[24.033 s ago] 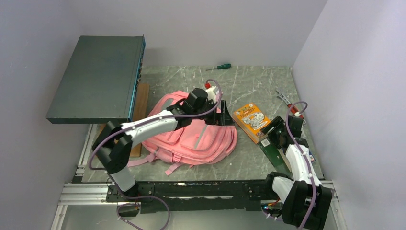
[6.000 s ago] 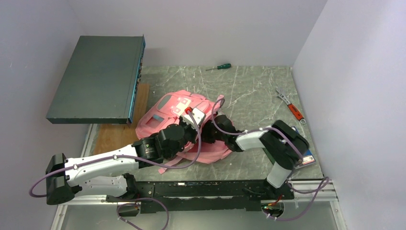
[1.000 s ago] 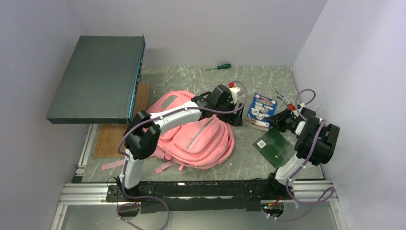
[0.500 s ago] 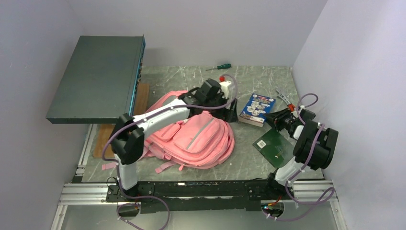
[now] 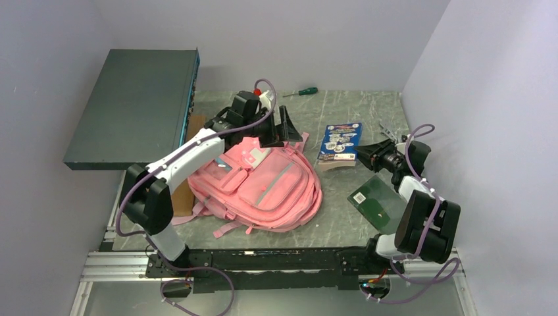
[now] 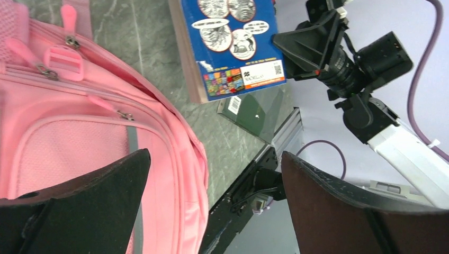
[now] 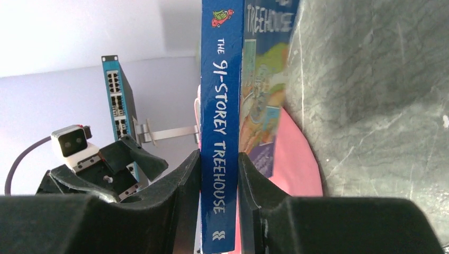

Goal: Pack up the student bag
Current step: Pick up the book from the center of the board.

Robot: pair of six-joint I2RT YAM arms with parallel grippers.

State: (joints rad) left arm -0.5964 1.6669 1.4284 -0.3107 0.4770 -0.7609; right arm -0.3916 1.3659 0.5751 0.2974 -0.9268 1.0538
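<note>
- In the top view, the large soft pink fabric backpack (image 5: 263, 191) lies flat on the grey marbled worktop (image 5: 342, 108), left of centre. Its grey-trimmed pockets face up and its straps trail toward the near edge.
- The left end effector (image 5: 276, 130) hangs over the backpack's far end, its two black fingers wide apart and holding nothing. The left wrist view agrees: the left end effector (image 6: 214, 154) frames pink fabric, zip pulls and a strip of worktop.
- The right end effector (image 5: 370, 155) reaches in from the right and is clamped on a blue paperback book (image 5: 339, 142), just beside the backpack's right side.
- The right wrist view shows the grip closely. The right end effector (image 7: 218, 159) has one finger pressed on each face of the book (image 7: 219, 106) at the spine, where the title "The 91-Storey Treehouse" can be read.
- The left wrist view shows the book's (image 6: 233, 37) cover with its cartoon panels and barcode, and the right end effector (image 6: 299, 47) at the book's edge.
- A green book lies on the worktop near the right arm.
- A green-handled screwdriver (image 5: 301, 92) lies at the far edge.
- A dark grey rack-mount network switch (image 5: 135, 105) sits raised at the far left. Its port face (image 7: 117, 111) shows from the right wrist.
</note>
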